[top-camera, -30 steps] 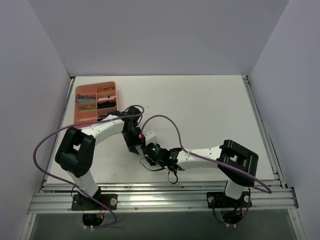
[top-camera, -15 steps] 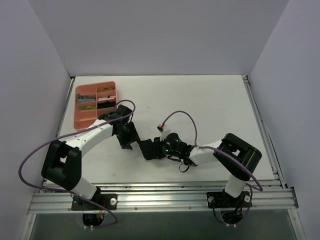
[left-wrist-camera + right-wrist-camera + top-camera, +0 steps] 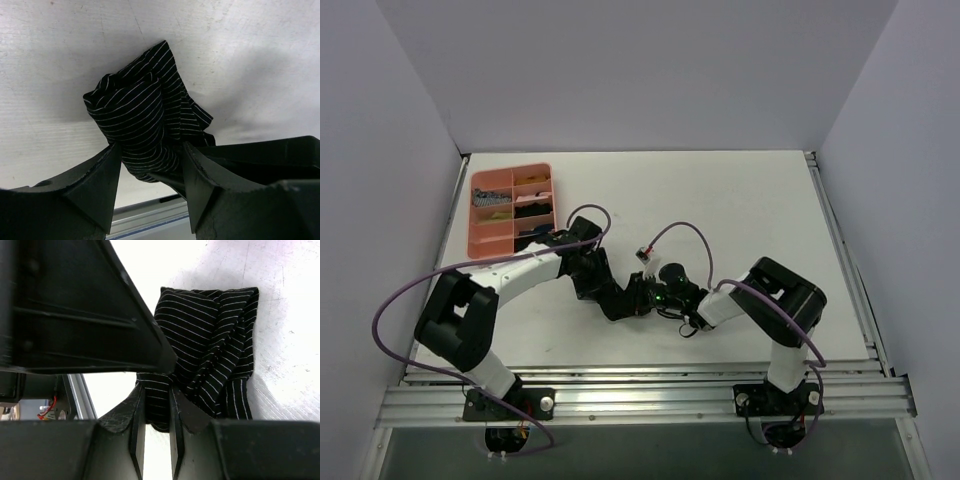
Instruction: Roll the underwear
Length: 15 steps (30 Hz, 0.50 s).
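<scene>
While pinched by right claw (image 3: 152, 405), underwear (image 3: 205, 340) between open left claw (image 3: 150, 150); pink tray (image 3: 488, 232) stocked.

The underwear (image 3: 142, 120) is a small, soft black cloth with thin white stripes. It is not flat. It is bunched up into a wrinkly lump with lots of folds. It rests on the white bench (image 3: 240, 60), a bit left of the middle.

One end of the lump sits between the two fingers of the left end effector (image 3: 150, 150) and fills the gap there. On the other side, a bit of its edge is pinched between the fingers of the right end effector (image 3: 156, 405), which are very close together.
</scene>
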Tool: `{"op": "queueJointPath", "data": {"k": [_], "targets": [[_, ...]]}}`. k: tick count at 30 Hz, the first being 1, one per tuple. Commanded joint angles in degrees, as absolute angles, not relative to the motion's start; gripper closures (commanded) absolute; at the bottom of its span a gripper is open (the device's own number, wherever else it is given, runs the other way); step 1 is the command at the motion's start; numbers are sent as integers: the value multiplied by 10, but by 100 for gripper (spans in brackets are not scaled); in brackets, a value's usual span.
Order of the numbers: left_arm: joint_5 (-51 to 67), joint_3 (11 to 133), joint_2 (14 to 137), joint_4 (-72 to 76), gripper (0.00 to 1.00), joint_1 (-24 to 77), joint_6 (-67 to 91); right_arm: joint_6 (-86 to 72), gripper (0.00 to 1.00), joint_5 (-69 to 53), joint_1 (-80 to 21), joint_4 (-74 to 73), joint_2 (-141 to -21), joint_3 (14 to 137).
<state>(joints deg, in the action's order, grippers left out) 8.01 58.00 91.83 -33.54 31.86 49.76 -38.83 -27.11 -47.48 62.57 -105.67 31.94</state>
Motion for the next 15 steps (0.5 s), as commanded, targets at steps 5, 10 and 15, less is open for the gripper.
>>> {"op": "queueJointPath", "data": {"k": [5,10,15], "targets": [[70,591,957,-330,41,335,491,-391,100,-296,-462,463,-1147,255],[25,594,939,-368,39,334,497,-406,100,-308,-459,501,-1179,247],[5,585,915,-380,36,335,517,-413,100,-307,-458,510,-1181,241]]}}
